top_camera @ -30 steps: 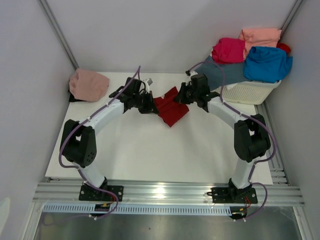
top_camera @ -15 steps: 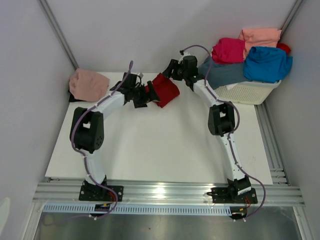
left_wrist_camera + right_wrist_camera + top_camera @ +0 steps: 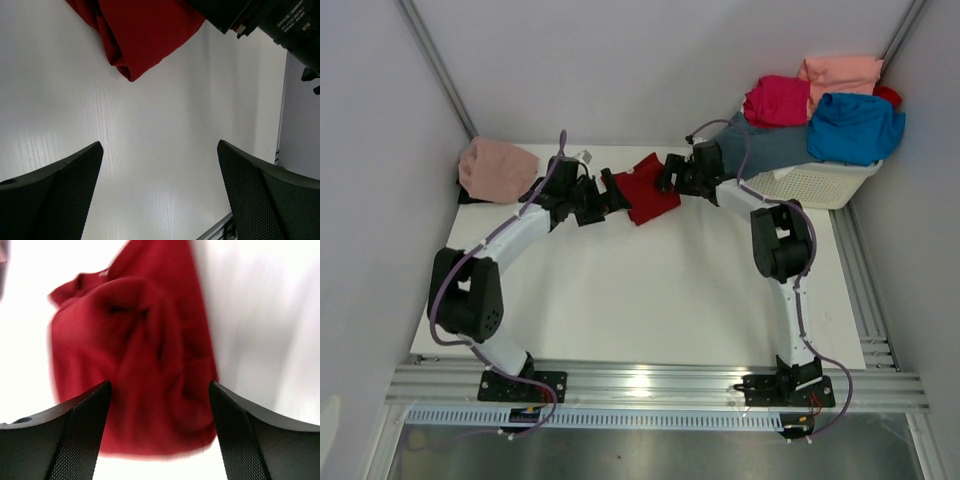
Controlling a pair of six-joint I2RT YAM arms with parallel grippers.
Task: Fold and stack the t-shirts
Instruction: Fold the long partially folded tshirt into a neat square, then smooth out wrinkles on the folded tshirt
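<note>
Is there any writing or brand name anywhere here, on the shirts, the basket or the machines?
White print on the black arm housing, left wrist view: too small and blurred to read.
Dark red t-shirt and white basket: no writing visible.
Nothing else is readable.

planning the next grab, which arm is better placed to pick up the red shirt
Right, likely. The right gripper is open with the red shirt just ahead of it; the left gripper is open over bare table, the shirt farther off.
</note>
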